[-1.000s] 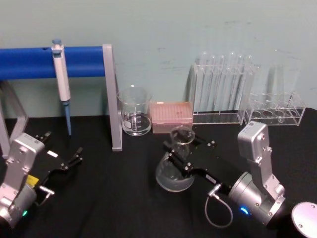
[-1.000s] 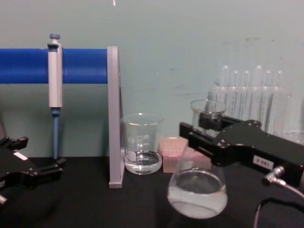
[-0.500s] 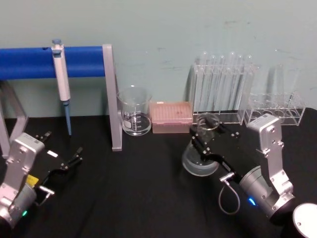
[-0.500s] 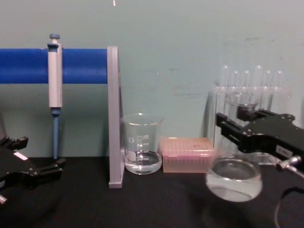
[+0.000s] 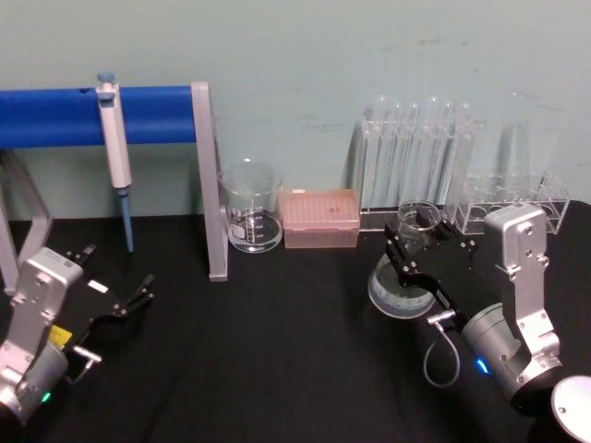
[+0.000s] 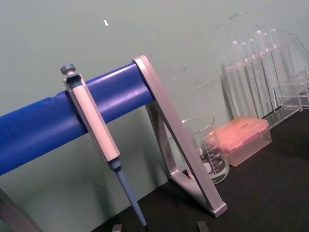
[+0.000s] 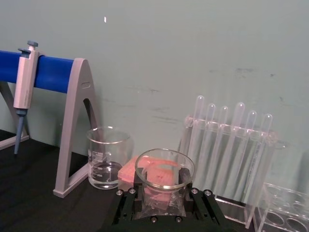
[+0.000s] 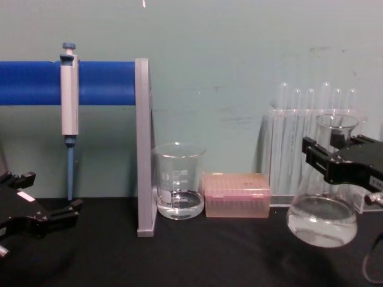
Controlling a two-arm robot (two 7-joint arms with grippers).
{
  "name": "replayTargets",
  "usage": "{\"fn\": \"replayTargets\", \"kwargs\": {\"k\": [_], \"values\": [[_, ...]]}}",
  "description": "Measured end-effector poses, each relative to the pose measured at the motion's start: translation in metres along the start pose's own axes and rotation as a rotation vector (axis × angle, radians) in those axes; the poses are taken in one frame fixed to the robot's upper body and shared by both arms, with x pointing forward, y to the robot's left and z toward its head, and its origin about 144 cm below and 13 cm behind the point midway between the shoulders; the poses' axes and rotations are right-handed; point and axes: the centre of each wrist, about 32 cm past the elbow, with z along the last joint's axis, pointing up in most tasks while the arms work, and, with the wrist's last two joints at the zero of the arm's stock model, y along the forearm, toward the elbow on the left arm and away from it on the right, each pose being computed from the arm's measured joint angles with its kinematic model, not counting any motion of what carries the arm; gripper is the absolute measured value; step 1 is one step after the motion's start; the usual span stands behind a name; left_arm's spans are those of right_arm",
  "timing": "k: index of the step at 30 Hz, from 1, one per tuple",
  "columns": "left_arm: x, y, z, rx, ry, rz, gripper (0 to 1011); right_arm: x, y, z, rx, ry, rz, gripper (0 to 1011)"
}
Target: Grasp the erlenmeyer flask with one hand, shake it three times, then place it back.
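The right pincer [image 5: 417, 242], black and two-fingered on a silver-grey cylindrical wrist, is clenched on the narrow neck of the clear glass conical erlenmeyer flask [image 5: 397, 293], just under its flared rim; in the chest view this pincer [image 8: 336, 162] reaches in from the right edge, one finger on each side of the neck, and the flask [image 8: 322, 218] hangs roughly upright below it with a shallow layer of clear liquid in its wide base; whether the base touches the black counter [image 5: 268, 369] I cannot tell; in the right wrist view the black fingers [image 7: 129, 200] frame the round rim of the flask [image 7: 164, 170].

Just behind the flask stands a clear plastic rack of tall thin test tubes [image 5: 416, 166], with a second clear rack [image 5: 512, 198] to its right; to the flask's left, against the wall, sit a pink lidded plastic box [image 5: 319, 217] and a straight-sided clear glass beaker [image 5: 251, 214] holding a little liquid, just beside each other; further left a blue horizontal bar on grey metal legs [image 5: 148, 114] carries a grey-and-blue pipette [image 5: 114, 148], hanging tip down.

The left pincer [image 5: 118, 269], also black, sits low at the counter's left side, well apart from the flask; its fingers are spread and grasp nothing.
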Motion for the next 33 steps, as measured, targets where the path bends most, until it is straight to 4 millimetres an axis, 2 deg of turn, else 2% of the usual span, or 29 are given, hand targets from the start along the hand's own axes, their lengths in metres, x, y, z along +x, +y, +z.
{"fn": "replayTargets", "kwargs": {"k": [8,33], "values": [[0.0,0.0,0.0,0.0,0.0,0.0,1001,-0.001,0.0,0.001,0.0,0.012,0.048,451],[0.0,0.0,0.0,0.0,0.0,0.0,1001,-0.018,-0.006,0.008,0.045,0.028,0.39,451]]}}
